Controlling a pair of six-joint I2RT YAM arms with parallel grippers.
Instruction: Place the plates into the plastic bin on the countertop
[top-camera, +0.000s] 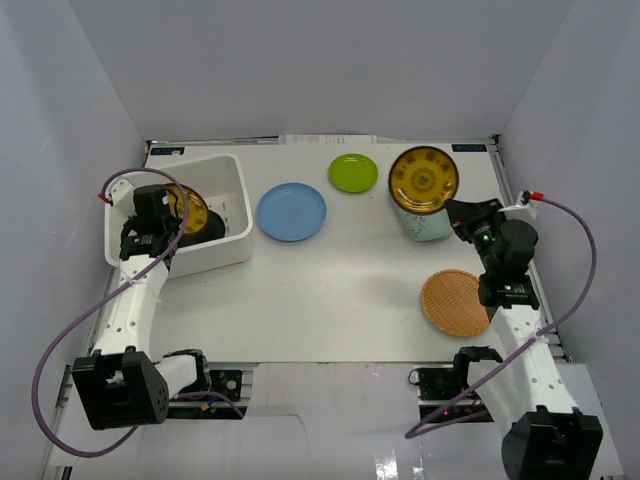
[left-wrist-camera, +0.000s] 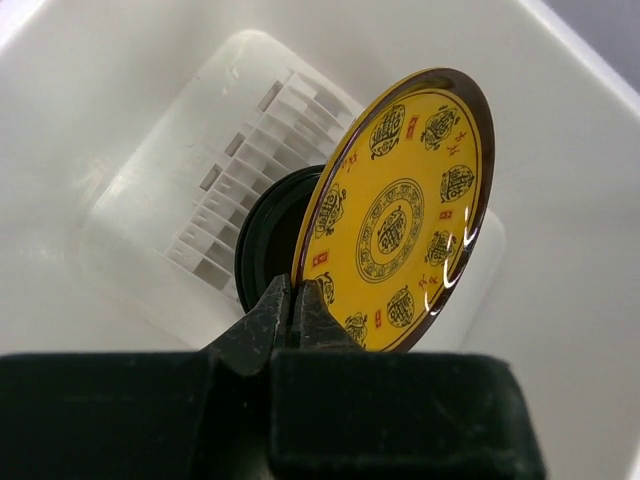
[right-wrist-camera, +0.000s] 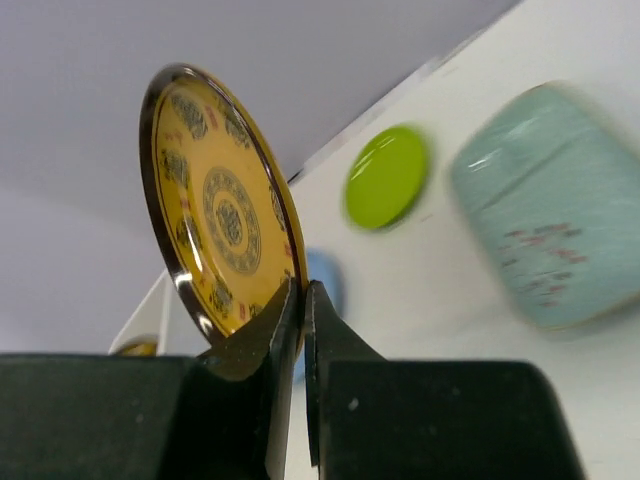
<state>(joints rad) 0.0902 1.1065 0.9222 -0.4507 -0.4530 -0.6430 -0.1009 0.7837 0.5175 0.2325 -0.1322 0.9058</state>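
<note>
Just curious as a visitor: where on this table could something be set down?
Bare countertop lies in the near middle, between the plastic bin and the tan woven plate, nearer than the blue plate. The far right is crowded.

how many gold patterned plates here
2. One gold patterned plate is in the left gripper inside the plastic bin; the other plate is in the right gripper near the mint dish. None looks hidden.
</note>
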